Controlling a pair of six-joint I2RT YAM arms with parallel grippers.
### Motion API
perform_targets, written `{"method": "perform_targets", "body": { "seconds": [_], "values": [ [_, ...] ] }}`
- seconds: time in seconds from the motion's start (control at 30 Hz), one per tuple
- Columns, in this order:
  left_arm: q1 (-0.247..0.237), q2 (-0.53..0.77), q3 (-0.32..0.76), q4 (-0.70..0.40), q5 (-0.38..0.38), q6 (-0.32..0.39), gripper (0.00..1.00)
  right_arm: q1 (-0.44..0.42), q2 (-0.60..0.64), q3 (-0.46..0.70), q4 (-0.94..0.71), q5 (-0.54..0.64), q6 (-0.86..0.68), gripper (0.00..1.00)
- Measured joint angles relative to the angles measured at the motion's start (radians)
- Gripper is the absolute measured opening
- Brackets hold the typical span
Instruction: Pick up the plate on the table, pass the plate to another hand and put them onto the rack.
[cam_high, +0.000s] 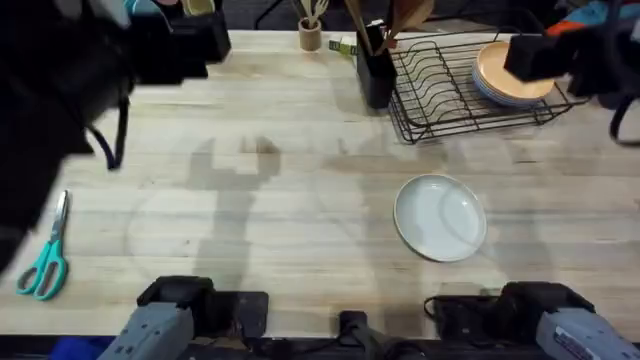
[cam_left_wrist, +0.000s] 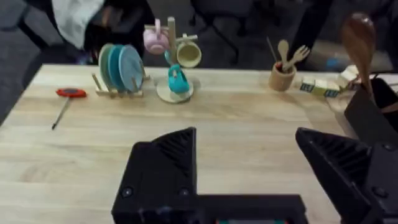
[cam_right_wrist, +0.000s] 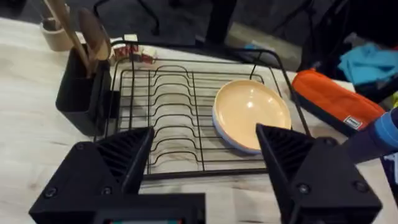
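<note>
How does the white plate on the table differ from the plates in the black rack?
The white plate lies alone on the bare table; the peach plates sit stacked inside the black rack. The white plate is pale grey-white, the stacked ones peach on top. Both are round with shallow rims.

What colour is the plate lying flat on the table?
Plain pale grey-white, no pattern; the plate shows best in the overhead view.

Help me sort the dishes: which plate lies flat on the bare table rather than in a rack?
The pale grey-white plate, alone on the table. The peach stacked plates sit inside the black wire rack; the teal plates stand upright in the small wooden rack.
</note>
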Motion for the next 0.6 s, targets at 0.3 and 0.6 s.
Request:
{"method": "perform_targets", "body": {
  "seconds": [0.3, 0.6],
  "values": [
    [0.000, 0.180, 0.223, -0.136, 0.029, 0.000, 0.993, 0.000, 0.163, 0.203, -0.121, -0.001, -0.009, 0.993],
    [0.000, 0.185, 0.227, -0.151, 0.047, 0.000, 0.994, 0.000, 0.166, 0.203, -0.128, -0.017, -0.011, 0.993]
  ]
}}
